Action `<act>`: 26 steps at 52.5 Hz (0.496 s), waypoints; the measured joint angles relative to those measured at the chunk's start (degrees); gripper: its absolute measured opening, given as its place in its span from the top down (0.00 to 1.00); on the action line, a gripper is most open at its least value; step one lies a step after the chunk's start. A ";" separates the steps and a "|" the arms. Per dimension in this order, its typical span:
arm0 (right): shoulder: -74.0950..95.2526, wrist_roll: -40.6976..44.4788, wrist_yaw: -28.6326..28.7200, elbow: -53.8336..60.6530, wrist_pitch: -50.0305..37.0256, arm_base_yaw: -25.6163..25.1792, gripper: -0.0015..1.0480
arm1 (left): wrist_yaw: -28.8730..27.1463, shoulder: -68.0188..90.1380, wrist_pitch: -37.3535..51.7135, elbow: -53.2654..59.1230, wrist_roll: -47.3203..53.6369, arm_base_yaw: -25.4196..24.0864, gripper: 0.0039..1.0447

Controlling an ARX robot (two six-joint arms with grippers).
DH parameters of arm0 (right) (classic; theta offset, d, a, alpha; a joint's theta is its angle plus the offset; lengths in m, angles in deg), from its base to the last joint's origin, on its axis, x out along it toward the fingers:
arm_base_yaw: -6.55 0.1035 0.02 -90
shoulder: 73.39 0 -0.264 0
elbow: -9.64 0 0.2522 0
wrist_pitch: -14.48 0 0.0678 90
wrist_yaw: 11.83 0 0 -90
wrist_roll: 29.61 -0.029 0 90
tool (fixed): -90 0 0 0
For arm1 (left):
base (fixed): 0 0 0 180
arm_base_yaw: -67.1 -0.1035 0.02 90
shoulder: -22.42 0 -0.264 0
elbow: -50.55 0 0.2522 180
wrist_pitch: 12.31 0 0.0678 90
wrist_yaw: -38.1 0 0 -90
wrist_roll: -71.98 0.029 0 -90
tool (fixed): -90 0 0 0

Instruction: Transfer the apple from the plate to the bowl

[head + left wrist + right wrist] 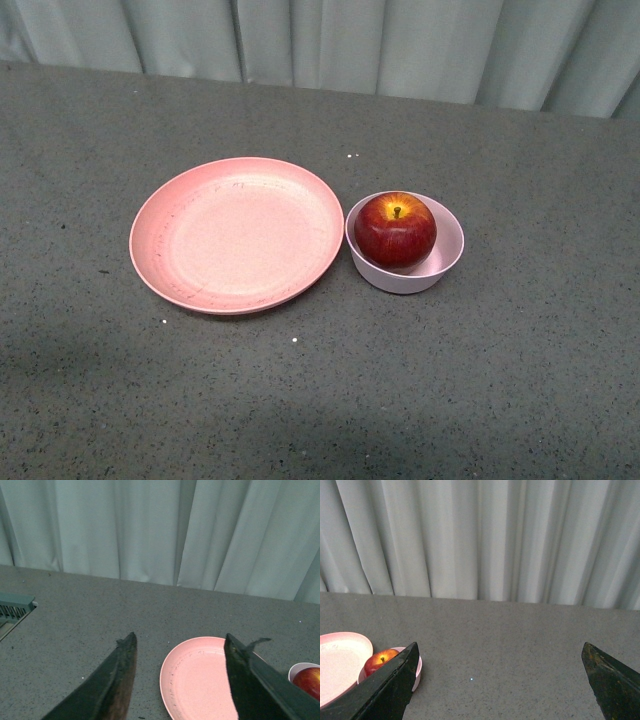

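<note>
The dark red apple (395, 229) with a yellow patch round its stem sits inside the small pale pink bowl (447, 256). The wide salmon-pink plate (237, 234) lies empty just left of the bowl, almost touching it. Neither arm shows in the front view. In the left wrist view my left gripper (181, 640) is open and empty, held back from the plate (197, 680); the apple (309, 681) peeks in at the edge. In the right wrist view my right gripper (500, 650) is open wide and empty, with the apple (379, 661), bowl (418, 668) and plate (337, 662) off to one side.
The grey speckled table (520, 380) runs back to pale curtains (330, 40). A grey-green slatted object (14, 609) sits at the table's edge in the left wrist view.
</note>
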 joint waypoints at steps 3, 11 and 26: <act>-0.07 0.00 0.00 0.00 0.00 0.00 0.09 | 0.87 -3.19 -2.01 1.42 0.22 -1.09 0.63; -0.07 -0.02 0.00 0.00 0.00 0.00 0.09 | 3.45 -11.19 -8.31 3.74 0.66 -3.74 0.94; -0.07 -0.02 0.00 0.00 0.00 0.00 0.09 | 10.32 -27.61 -21.99 5.20 1.03 -10.95 0.97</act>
